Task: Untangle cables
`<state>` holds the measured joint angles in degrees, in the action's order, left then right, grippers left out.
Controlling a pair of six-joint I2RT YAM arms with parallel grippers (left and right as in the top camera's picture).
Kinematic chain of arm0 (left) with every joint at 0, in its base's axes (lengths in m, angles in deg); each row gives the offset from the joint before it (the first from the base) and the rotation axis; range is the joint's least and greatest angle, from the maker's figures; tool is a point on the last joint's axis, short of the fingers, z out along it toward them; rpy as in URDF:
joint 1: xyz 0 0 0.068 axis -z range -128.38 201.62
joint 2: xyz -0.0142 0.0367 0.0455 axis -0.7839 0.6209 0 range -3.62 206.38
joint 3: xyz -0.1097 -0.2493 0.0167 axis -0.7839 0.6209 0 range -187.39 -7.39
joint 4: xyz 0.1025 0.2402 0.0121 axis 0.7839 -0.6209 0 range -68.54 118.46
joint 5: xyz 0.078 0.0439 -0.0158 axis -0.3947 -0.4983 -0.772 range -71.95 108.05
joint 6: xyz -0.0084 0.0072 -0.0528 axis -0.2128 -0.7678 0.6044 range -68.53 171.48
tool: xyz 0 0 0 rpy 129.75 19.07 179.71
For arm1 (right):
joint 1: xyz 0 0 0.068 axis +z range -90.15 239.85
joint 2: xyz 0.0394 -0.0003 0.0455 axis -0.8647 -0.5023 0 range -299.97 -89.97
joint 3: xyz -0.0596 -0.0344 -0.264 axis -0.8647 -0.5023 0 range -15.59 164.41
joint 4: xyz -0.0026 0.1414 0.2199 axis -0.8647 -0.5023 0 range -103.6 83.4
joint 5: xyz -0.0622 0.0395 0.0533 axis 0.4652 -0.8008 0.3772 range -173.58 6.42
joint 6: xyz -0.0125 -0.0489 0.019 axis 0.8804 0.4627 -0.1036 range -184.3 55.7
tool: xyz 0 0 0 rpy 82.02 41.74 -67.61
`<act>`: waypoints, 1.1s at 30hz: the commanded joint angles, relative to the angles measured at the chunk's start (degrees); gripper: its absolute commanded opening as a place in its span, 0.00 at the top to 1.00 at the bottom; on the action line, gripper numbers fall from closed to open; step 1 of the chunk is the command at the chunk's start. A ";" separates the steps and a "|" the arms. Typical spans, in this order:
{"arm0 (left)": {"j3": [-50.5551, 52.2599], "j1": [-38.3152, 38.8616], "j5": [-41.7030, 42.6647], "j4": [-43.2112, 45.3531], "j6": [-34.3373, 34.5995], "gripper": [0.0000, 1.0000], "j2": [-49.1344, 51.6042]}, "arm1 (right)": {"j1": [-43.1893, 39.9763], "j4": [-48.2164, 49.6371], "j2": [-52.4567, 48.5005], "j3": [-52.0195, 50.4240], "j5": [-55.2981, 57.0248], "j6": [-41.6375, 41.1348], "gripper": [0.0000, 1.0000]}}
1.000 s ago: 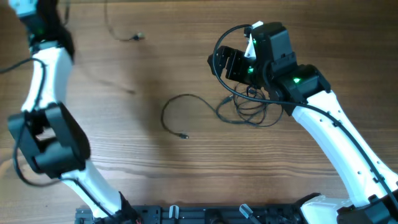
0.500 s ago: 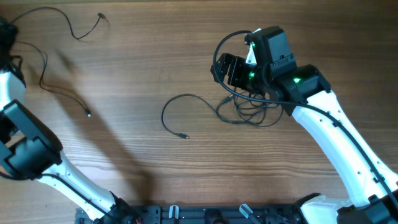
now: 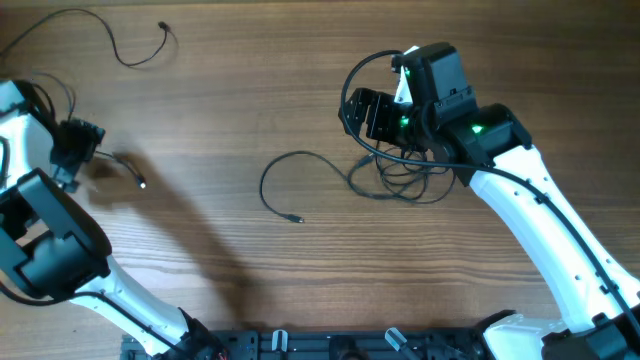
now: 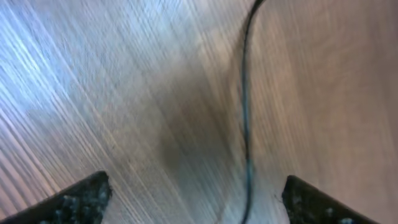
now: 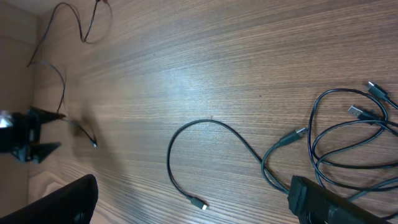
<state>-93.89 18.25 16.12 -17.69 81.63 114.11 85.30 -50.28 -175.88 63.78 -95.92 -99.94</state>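
The cables lie in three places. One separated cable (image 3: 120,52) curves along the top left, its plug end (image 3: 141,183) lying beside my left gripper (image 3: 80,150). The left wrist view is blurred: that thin cord (image 4: 245,124) runs loose over the wood between the wide-apart fingers of the left gripper (image 4: 196,199), which is open and holds nothing. A second cable (image 3: 268,180) forms an open loop mid-table. The remaining tangle (image 3: 400,180) lies under my right gripper (image 3: 362,110). In the right wrist view, that gripper (image 5: 193,190) is open above the loop (image 5: 180,140), and the tangle (image 5: 348,140) lies to the right.
The wooden table (image 3: 220,270) carries only the cords. My left arm's white links (image 3: 60,240) cover the lower left, and the right arm (image 3: 540,230) crosses the lower right. A thicker black robot cable (image 3: 352,75) arcs beside the right gripper.
My left gripper opened and let go of the cable, which settled along the top left. The left arm then swung down and right towards that cable's plug end. The right arm stayed still.
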 commanded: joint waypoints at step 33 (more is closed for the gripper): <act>5.07 12.83 12.22 65.70 30.03 0.64 7.98 | 0.42 -3.15 -0.02 0.61 -3.02 0.50 0.00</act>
<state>-88.68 30.95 28.66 46.22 114.76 119.57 85.30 -53.32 -175.88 63.78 -97.32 -99.96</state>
